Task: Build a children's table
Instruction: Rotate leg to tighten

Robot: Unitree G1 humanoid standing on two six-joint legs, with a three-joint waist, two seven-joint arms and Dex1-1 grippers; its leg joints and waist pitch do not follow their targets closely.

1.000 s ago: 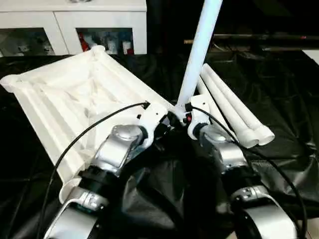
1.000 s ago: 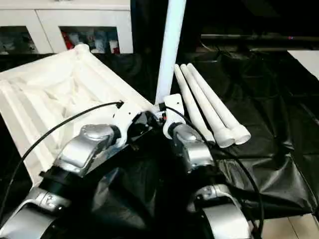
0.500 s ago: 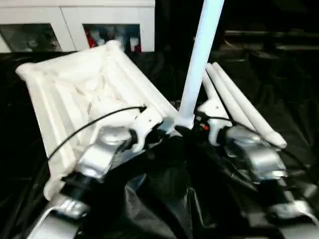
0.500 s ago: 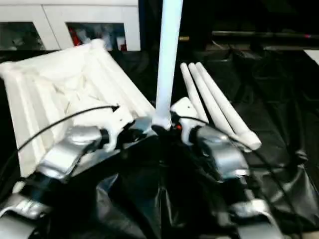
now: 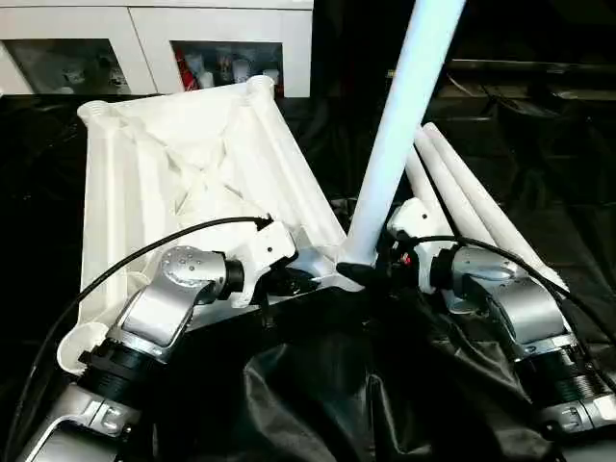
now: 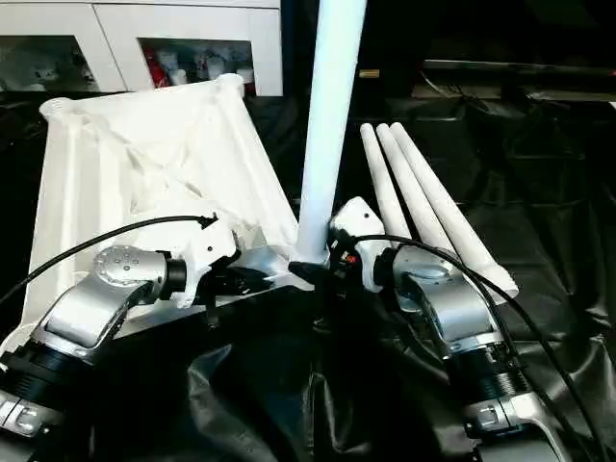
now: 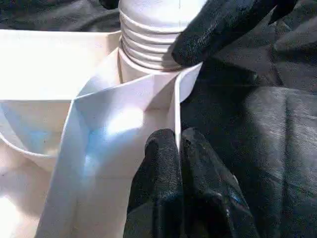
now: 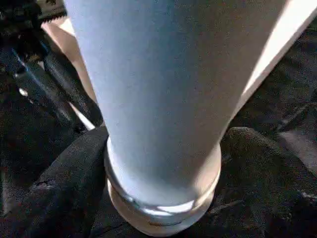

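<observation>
The children's table top point(image 5: 192, 164) lies upside down on black cloth, its ribbed X-braced underside facing up. One white leg point(image 5: 404, 135) stands upright and leans a little right, its threaded end point(image 7: 148, 44) sitting in the near corner socket. My right gripper point(image 5: 361, 272) is shut on the leg's base, with a black finger point(image 8: 64, 178) on each side. My left gripper point(image 5: 308, 282) is shut on the thin rim wall point(image 7: 174, 114) of the table top just beside that socket. Three more legs point(image 6: 423, 202) lie side by side to the right.
White cabinets point(image 5: 154, 38) with glass doors stand along the back. Crumpled black cloth point(image 5: 318, 404) covers the work surface and bunches up between my forearms. A black cable point(image 5: 144, 260) loops over my left forearm.
The head view has barely shifted, but the table top has turned. Both grippers keep their holds, and the right forearm now lies further out to the right of the leg.
</observation>
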